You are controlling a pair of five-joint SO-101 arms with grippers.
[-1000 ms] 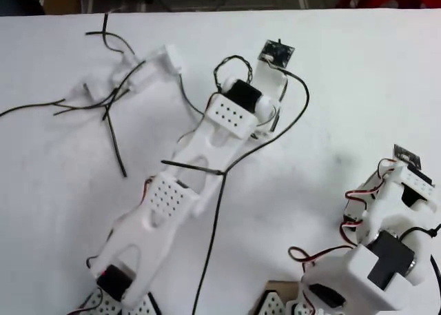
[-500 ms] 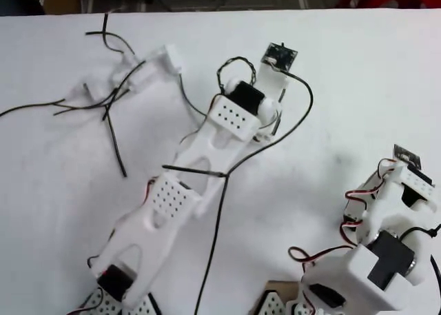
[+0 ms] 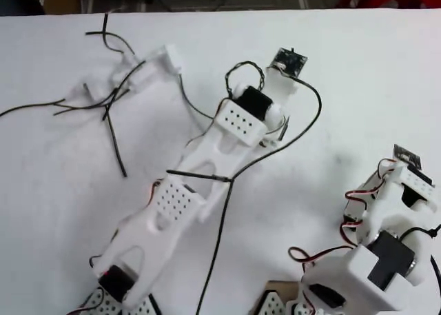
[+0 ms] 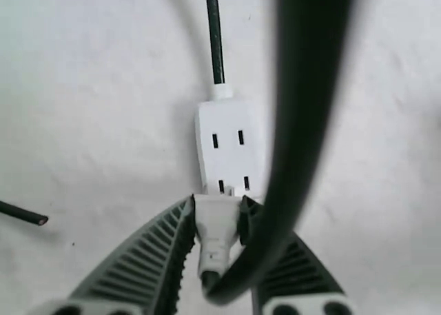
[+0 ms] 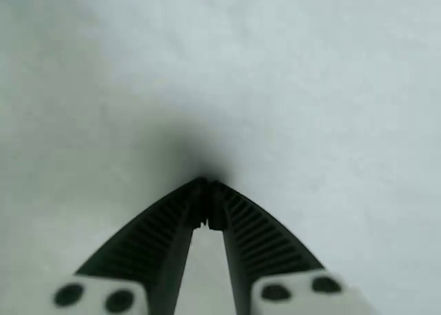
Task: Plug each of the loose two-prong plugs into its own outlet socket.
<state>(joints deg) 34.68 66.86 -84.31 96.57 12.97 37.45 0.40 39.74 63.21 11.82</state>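
My left gripper is shut on a white two-prong plug. The plug's front end meets the nearer pair of slots of a white outlet block lying flat on the table. The block's farther pair of slots is bare. How deep the prongs sit is hidden. The plug's thick black cable loops close across the left wrist view. In the high view the left arm stretches to the table's middle and covers plug and block. My right gripper is shut on nothing just above bare table, its arm folded at the near right.
More white plug and socket pieces lie at the far left among tangled thin black cables. The outlet block's own black lead runs away from it. A loose cable end lies beside the left gripper. The white table spreads far right.
The left arm's wrist has shifted a little to the right and slightly nearer, taking its cable loop along. The right arm has not moved.
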